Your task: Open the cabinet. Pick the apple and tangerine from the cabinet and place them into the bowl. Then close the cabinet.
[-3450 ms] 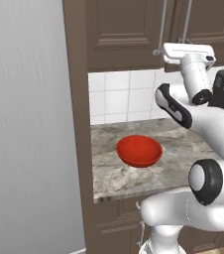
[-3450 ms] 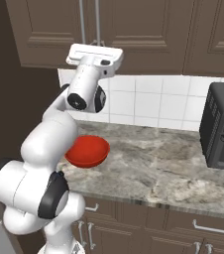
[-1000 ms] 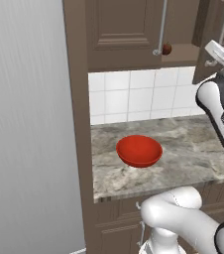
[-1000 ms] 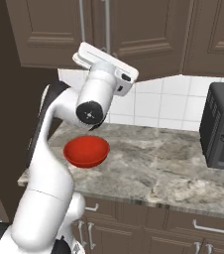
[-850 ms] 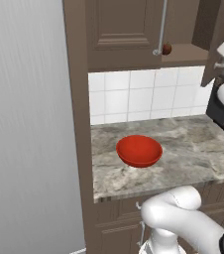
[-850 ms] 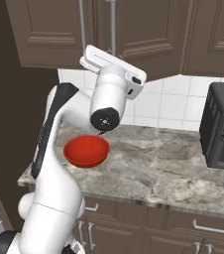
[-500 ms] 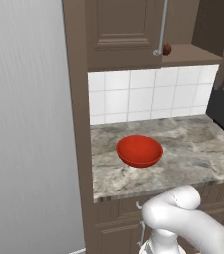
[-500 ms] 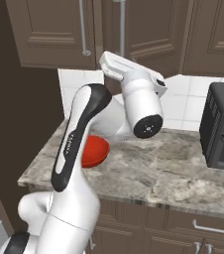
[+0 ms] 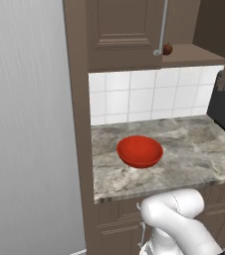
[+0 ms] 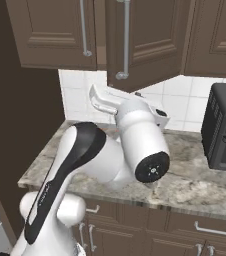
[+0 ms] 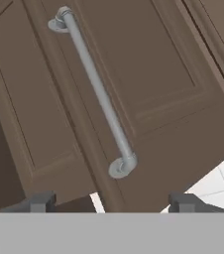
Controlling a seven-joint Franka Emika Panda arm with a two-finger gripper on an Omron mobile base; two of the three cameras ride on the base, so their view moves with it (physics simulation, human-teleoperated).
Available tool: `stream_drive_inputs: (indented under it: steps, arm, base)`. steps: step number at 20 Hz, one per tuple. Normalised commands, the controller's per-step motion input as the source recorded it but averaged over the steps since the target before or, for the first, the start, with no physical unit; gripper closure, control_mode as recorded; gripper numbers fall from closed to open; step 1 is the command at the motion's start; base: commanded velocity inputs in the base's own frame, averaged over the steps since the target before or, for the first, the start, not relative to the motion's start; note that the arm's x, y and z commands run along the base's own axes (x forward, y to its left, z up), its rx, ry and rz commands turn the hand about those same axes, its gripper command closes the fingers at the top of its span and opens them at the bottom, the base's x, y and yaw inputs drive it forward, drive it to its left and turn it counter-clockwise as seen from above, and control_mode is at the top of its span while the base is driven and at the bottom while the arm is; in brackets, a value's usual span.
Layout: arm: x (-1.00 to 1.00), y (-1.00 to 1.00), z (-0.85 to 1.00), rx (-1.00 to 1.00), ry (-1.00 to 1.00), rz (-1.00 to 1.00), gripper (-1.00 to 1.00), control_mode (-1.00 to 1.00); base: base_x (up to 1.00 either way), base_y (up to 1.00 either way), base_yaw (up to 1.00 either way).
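A: Where's the claw (image 11: 111,202) rn?

B: Up by the cabinet (image 10: 135,35). In the hand view its two dark tips stand far apart w/ nothing between them, so it's open and holds nothing.

A: And the door?

B: The right door (image 10: 147,42) is swung out partway. Its long silver handle (image 11: 96,89) is just ahead of the claw, a bit up and to the left in the hand view. It's apart from the tips, no touching.

A: Which way does the handle run?

B: Straight up and down in the room. It looks slanted in the hand view, but that's just the hand's tilt.

A: Where's the fruit?

B: The apple (image 9: 168,48) sits on the cabinet's bottom shelf (image 9: 194,51), set back from the front edge, next to the left door's handle end (image 9: 158,52). It's tiny, dark red, round. Can't see the tangerine, prob deeper in or hidden.

A: And the bowl?

B: The bowl (image 9: 140,151) is on the bench (image 9: 199,149), below the apple and a bit left in the left base view. It's wide, shiny red, nothing in it.

A: So what next, u think?

B: I guess the claw has to go around the door and in to the apple. The apple is low on the shelf, so the claw should come in flat from the front. Then the apple goes down into the bowl.
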Motion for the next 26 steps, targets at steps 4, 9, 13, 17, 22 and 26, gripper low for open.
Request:
stream_drive_inputs:
  steps: [4,9,13,17,22,26]
  arm:
    - [-0.80,0.49,-0.06,-0.06,-0.02,-0.01,-1.00,-1.00]
    - [-0.32,0.99,0.01,-0.16,-0.23,-0.19,-1.00,-1.00]
    - [-0.06,1.00,0.01,-0.25,-0.23,-0.36,-1.00,-1.00]
    - [0.07,0.95,0.02,-0.25,-0.17,-0.42,-1.00,-1.00]
    - [0.32,0.44,0.00,-0.10,-0.03,-0.51,-1.00,-1.00]
    - [0.77,0.14,0.00,0.00,0.03,-0.42,-1.00,-1.00]
  base:
    - [0.00,0.00,0.00]
    - [0.00,0.00,0.00]
    - [0.00,0.00,0.00]
    - [0.00,0.00,0.00]
    - [0.00,0.00,0.00]
    - [0.00,0.00,0.00]
